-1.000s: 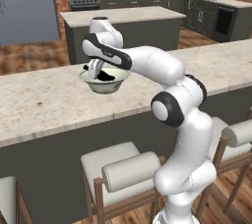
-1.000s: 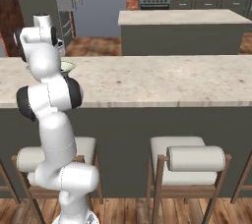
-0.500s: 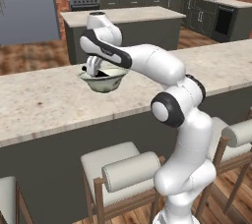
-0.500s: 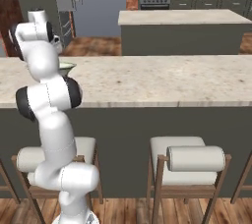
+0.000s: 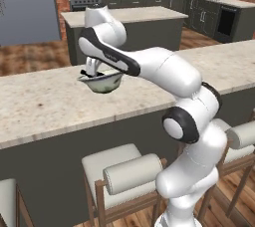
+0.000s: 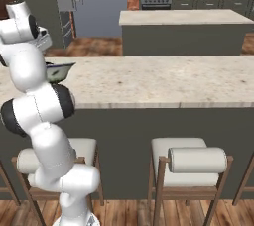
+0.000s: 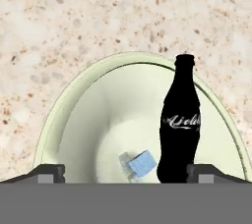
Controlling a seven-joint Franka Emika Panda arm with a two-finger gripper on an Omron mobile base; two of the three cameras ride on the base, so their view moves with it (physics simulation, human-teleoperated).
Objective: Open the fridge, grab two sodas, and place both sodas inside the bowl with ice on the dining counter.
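Speckled dining counter (image 7: 74, 16) under bowl (image 7: 83, 100), black soda bottle (image 7: 180, 125) between wide-spread claw (image 7: 126, 173) tips.

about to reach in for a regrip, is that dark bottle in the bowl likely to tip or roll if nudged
Unlikely to tip: the dark bottle already lies on its side, long and slim with a narrow neck. It seems to lean against the curved wall of the bowl, so a nudge could slide its base. If nudged, its round body would likely roll toward the ice cube.

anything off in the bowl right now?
Nothing spilled or broken. The dark soda bottle lies tilted inside the bowl beside an ice cube; the open gripper hangs above it.
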